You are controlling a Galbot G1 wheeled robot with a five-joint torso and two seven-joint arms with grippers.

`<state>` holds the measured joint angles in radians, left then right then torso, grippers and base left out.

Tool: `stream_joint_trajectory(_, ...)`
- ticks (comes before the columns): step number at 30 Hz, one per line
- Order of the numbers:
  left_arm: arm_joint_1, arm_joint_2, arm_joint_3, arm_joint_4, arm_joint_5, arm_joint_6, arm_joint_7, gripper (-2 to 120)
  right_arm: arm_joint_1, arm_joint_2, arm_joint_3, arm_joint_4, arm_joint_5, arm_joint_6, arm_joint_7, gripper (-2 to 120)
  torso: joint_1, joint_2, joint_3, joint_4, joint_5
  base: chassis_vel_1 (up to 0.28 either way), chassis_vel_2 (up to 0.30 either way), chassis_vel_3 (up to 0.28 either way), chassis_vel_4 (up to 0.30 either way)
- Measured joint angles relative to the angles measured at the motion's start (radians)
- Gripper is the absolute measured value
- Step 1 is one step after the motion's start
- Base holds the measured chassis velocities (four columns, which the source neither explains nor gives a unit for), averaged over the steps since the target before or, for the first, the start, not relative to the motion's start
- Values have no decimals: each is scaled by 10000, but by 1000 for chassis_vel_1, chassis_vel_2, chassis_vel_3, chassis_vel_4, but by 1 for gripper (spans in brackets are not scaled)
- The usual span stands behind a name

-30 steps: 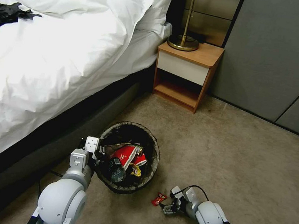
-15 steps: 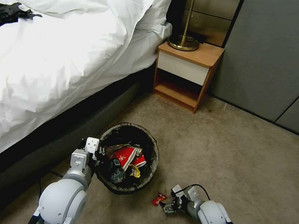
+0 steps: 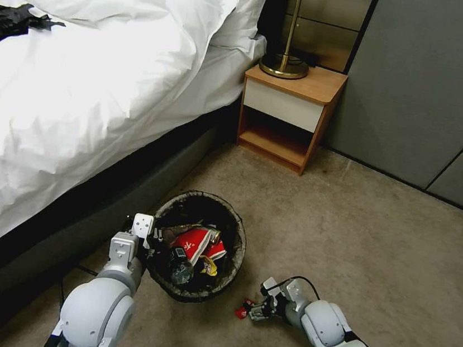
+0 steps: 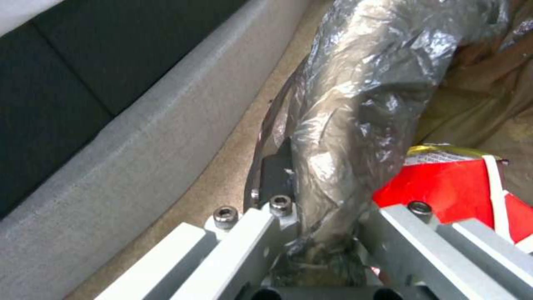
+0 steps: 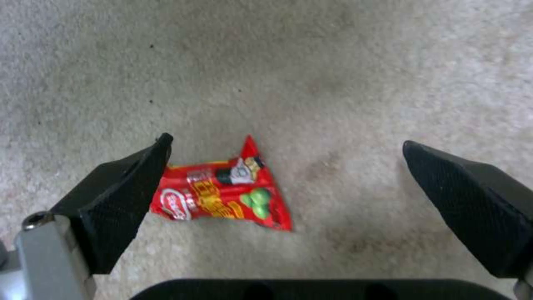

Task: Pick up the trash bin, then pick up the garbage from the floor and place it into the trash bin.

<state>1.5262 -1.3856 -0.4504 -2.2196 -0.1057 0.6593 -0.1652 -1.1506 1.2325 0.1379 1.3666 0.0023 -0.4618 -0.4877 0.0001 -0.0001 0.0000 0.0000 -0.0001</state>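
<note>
Low at centre-right of the head view, the right gripper (image 3: 256,310) sits down at carpet level with its tips right at the small red wrapper (image 3: 241,310), the one piece of garbage visible on the floor; right wrist view shows the jaws spread wide and holding nothing, the wrapper (image 5: 222,195) lying flat on the carpet (image 5: 333,83), close against one black finger (image 5: 119,196) and well apart from the other; lower centre of the head view, the trash bin (image 3: 236,253) stands beside the bed base (image 3: 127,194), already loaded with red-and-white cups and yellow wrappers; the left gripper (image 3: 148,236) is clamped on the bin's left rim, and the left wrist view shows the dark liner bag (image 4: 355,125) pinched between its closed fingers; risks, as judged: wrapper is thin, flat and off-centre in the jaws, so a close from this pose may push it sideways or skate over it and catch only carpet pile; a grip on one foil corner may slip on the lift; the left hold seems to include loose bag film, so the liner could pull off the rim if the bin is lifted or tilted
</note>
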Motion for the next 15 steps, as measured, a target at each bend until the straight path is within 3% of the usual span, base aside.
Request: stream_joint_trajectory(15, -26, 10, -22, 30, -13, -6, 10, 0, -90, 145, -174, -185, -4, 30, 32, 100, -1, 0, 0, -1, 1, 0, 0, 0, 0)
